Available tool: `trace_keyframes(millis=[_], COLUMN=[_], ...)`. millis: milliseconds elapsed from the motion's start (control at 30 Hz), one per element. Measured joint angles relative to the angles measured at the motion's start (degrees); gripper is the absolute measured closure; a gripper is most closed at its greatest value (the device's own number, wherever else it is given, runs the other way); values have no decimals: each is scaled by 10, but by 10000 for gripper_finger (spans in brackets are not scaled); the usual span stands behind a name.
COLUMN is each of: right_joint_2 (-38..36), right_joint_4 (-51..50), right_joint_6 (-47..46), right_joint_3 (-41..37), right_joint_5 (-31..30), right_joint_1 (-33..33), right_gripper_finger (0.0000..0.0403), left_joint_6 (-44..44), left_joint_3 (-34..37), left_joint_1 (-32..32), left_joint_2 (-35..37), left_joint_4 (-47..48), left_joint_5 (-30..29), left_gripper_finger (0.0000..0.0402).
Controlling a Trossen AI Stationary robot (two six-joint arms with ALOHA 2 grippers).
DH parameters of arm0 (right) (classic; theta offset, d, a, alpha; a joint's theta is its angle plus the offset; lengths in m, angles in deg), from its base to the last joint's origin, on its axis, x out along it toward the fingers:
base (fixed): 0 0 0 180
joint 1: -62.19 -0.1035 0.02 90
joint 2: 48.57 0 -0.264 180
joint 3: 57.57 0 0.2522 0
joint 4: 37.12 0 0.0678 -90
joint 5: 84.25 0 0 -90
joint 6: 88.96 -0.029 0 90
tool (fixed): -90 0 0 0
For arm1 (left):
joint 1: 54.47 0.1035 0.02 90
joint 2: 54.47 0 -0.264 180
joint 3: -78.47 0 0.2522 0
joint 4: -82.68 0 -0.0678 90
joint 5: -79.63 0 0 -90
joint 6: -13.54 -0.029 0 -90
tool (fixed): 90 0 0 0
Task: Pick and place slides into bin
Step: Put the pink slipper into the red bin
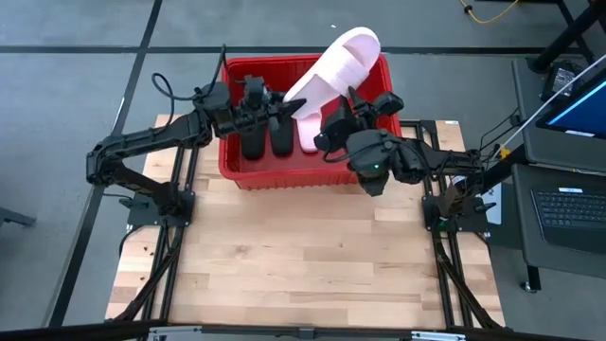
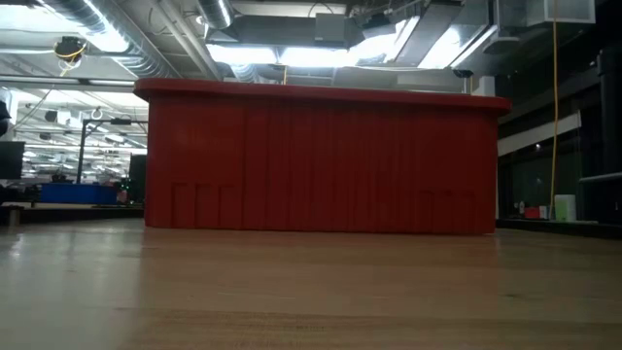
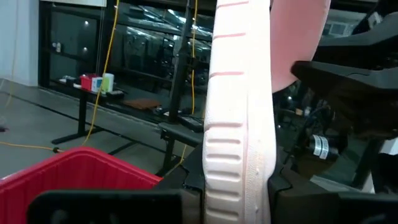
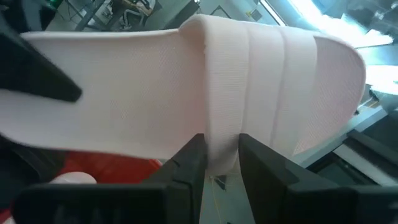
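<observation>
Right tool [image 4: 221, 158] is clamped on the strap edge of a pink slide [image 1: 336, 62], held above the red bin [image 1: 303, 175] w/ left tool [image 1: 284, 106] pinching its heel end. Placing step; next, right must regrip it and left let go. Both arms reach in over the bin from the bench sides; two black slides [image 1: 267, 140] already lie within.

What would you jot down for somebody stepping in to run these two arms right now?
Right hand: closed on the strap of a pink sandal, holding it up over the red bin.
Left hand: over the bin, at the raised sandal's heel end, gripping it.
Things: two black sandals and another pink sandal already lie in the bin. None left on the table.
Done: three sandals binned.
Left: lower the raised pink sandal in, let go, pull both arms back.
</observation>
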Motion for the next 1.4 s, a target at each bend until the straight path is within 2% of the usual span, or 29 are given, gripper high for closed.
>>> trace_keyframes(millis=[333,533,667,767,1400], right_joint_2=[-1,4,7,10,10], right_joint_4=[23,23,30,48,76], right_joint_6=[25,25,24,38,57], right_joint_3=[0,0,0,0,0], right_joint_5=[-3,1,43,45,40], right_joint_1=[-1,-1,2,13,81], right_gripper_finger=[282,223,181,164,160], left_joint_6=[7,18,19,23,35], left_joint_3=[0,0,0,0,0], left_joint_1=[38,49,44,40,25], left_joint_2=[0,-3,-7,-13,-17], left_joint_4=[-17,-23,-38,-38,-34], left_joint_5=[0,8,10,18,34], left_gripper_finger=[343,343,343,343,344])
